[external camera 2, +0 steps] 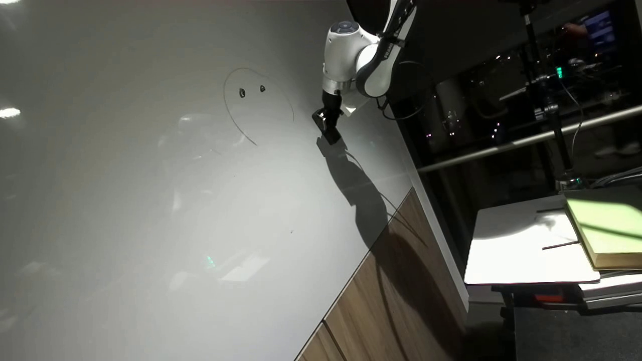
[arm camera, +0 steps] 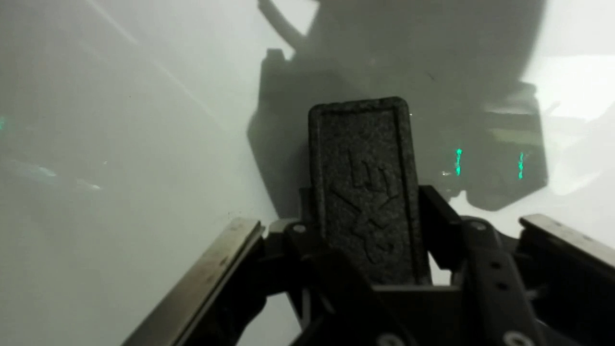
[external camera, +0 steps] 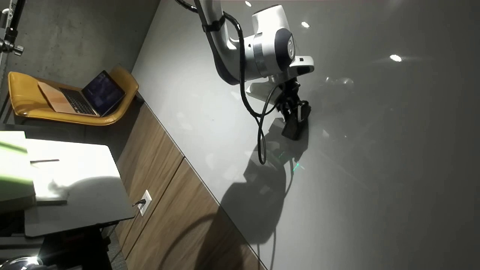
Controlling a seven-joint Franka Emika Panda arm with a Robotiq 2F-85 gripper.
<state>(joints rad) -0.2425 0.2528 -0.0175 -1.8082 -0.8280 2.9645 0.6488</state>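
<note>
In the wrist view, my gripper [arm camera: 370, 218] is shut on a dark grey felt eraser [arm camera: 362, 158]. It is a long block with rounded corners and a grooved pattern on its face. One finger [arm camera: 439, 226] presses on each long side, and its lower end is hidden by the gripper's body. In both exterior views the eraser [external camera: 293, 130] points down close to a glossy whiteboard wall [external camera 2: 200, 210]; whether it touches the board I cannot tell. A face drawing [external camera 2: 252, 93], an unclosed thin outline with two dark eyes, is on the board beside the gripper [external camera 2: 328, 116].
Below the board runs wood panelling [external camera: 180, 210] with a plugged power socket [external camera: 145, 202]. A white table [external camera: 93, 191] bears books. A yellow chair [external camera: 30, 101] with an opened laptop [external camera: 80, 97] stands behind it. A black cable [external camera: 243, 67] loops from the arm.
</note>
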